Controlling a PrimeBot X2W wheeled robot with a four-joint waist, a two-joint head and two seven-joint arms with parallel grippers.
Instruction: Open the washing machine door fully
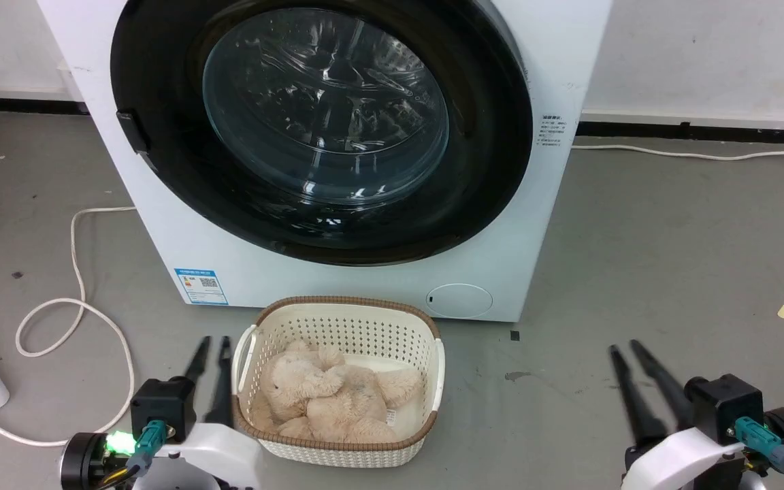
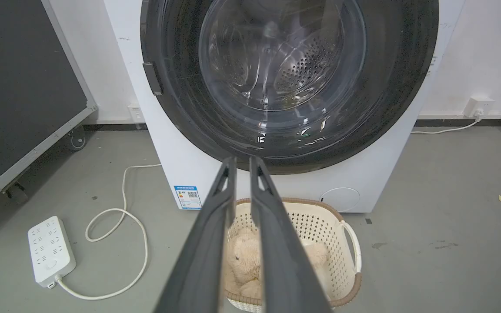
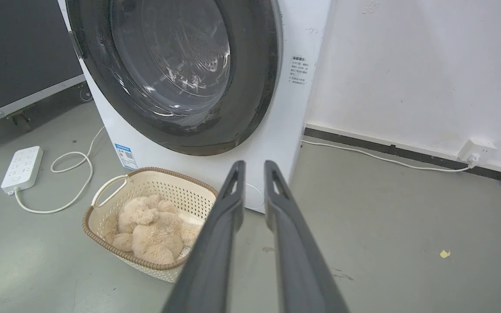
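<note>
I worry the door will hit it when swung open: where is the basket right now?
In the head view the basket stands on the floor below the shut washing machine door, close beside the left gripper.

Likely a lab or test room: scuffed grey concrete floor (image 1: pixel 671 272), white power strip (image 2: pixel 50 252) lying loose on it, black metal-edged flight case on castors (image 2: pixel 20 87), plain marked white wall (image 3: pixel 407 65).
</note>
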